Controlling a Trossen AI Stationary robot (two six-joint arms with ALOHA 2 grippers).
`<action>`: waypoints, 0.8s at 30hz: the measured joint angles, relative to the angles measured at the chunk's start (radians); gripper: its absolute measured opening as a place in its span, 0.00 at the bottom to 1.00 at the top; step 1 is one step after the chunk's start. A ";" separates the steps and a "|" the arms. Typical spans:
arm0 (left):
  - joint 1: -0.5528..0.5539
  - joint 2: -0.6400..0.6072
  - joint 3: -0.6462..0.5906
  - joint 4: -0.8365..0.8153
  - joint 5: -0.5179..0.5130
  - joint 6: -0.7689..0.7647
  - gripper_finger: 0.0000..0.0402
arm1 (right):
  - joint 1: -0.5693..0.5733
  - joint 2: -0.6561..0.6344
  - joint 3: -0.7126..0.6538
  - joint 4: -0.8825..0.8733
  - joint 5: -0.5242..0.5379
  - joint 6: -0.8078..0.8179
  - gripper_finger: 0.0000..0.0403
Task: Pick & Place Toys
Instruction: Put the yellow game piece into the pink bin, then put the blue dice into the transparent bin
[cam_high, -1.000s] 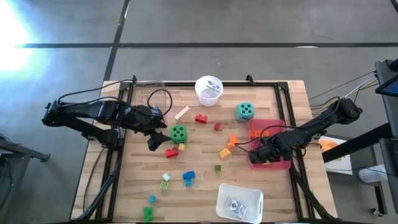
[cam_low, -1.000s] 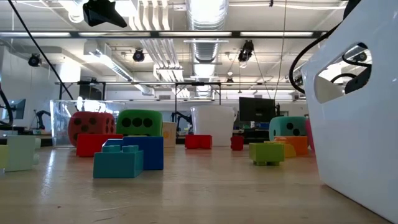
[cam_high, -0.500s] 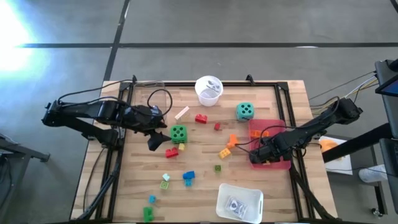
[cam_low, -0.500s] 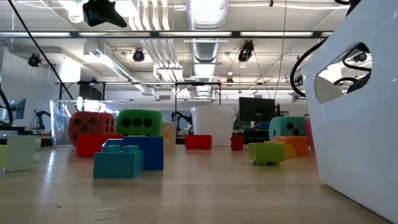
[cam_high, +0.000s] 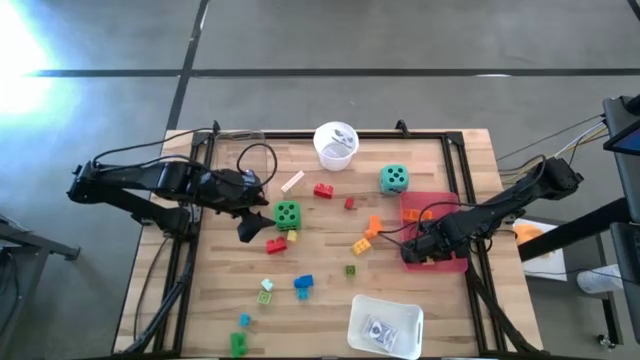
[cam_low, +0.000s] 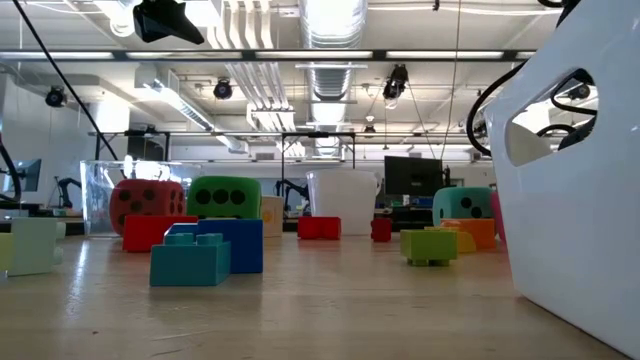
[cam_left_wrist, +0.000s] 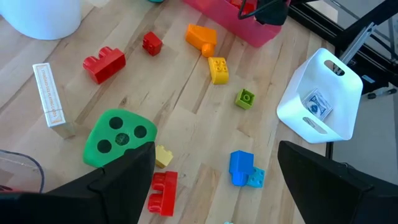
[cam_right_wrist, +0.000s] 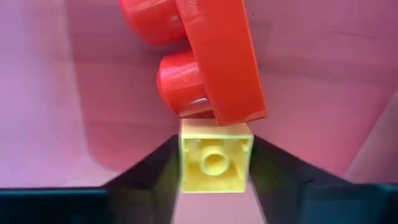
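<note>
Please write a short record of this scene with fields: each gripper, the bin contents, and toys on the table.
left gripper: open, empty, beside the green die
right gripper: low inside the pink bin, a yellow brick right before it
bin contents seen: yellow brick, red brick
on table: green die, teal die, blue brick

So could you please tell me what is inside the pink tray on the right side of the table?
Inside the pink tray, a yellow brick sits between the right gripper's fingers, with a red brick beside it. The arm hides part of the tray from above.
</note>
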 joint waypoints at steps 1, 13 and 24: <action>0.000 0.000 0.000 0.000 0.000 0.000 0.85 | 0.000 0.000 0.000 0.000 0.000 0.001 0.54; 0.000 0.000 0.000 0.000 0.000 0.000 0.85 | 0.000 0.000 0.018 -0.005 -0.002 0.007 0.82; 0.000 0.000 0.000 0.000 0.000 0.001 0.85 | 0.000 -0.001 0.115 -0.123 0.000 -0.050 0.82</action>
